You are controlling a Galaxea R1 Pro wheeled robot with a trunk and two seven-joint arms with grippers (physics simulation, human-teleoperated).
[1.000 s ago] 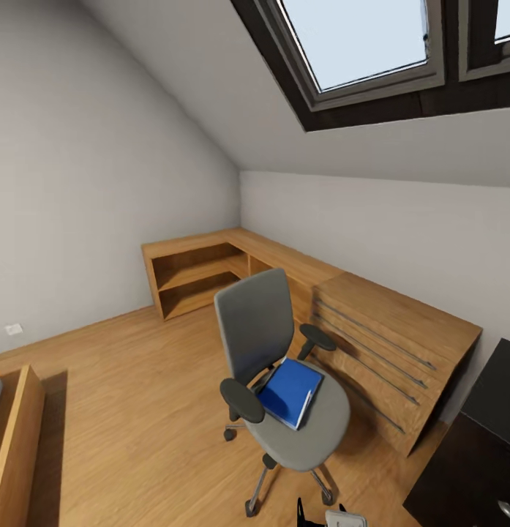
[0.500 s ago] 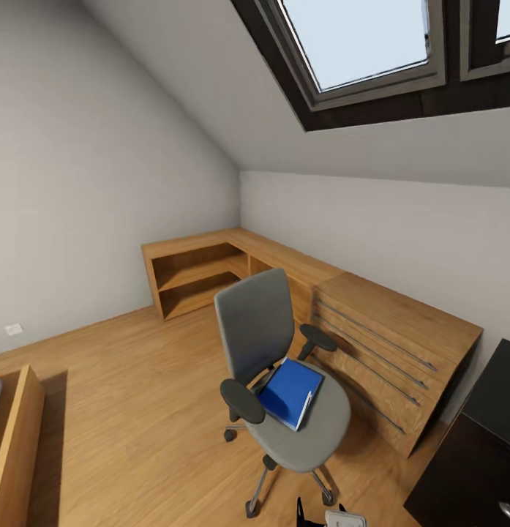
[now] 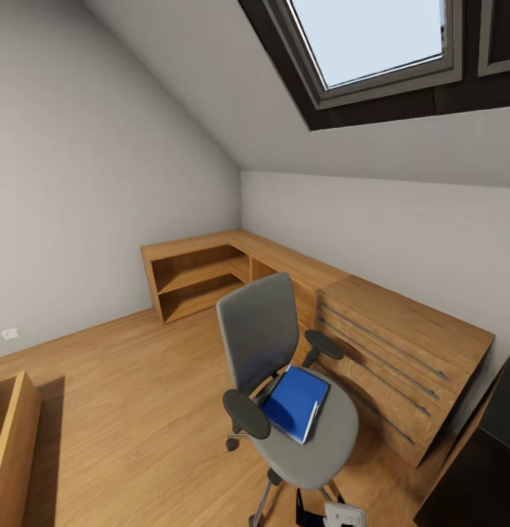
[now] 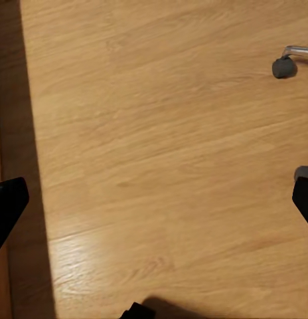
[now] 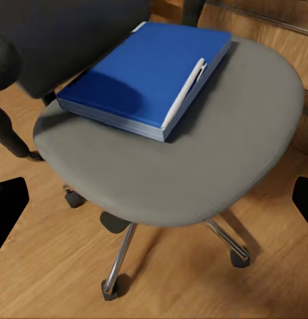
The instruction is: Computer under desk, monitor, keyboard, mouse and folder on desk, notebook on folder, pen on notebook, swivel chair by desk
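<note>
The swivel chair [image 3: 291, 388] stands on the wood floor [image 3: 137, 410] of the attic bedroom, in front of the low wooden shelf unit [image 3: 211, 271] that runs along the far wall beneath the skylight [image 3: 372, 36]. The blue folder [image 3: 295, 401] lies flat on the grey seat, toward the backrest and between the two black armrests. In the right wrist view the right arm is posed above and in front of the seat, aimed down at it; the folder [image 5: 151, 76] lies toward the seat's back half with a white strip along one edge. The right gripper [image 5: 157, 199] has its two dark fingertips set wide apart at the picture's opposite edges, with nothing between them. In the left wrist view the left arm points straight down at bare floor, with a chair caster [image 4: 285, 66] near one corner. The left gripper [image 4: 154, 203] is likewise spread wide and holds nothing. A black edge of the desk [image 3: 496, 439] shows at the far right of the head view.
</note>
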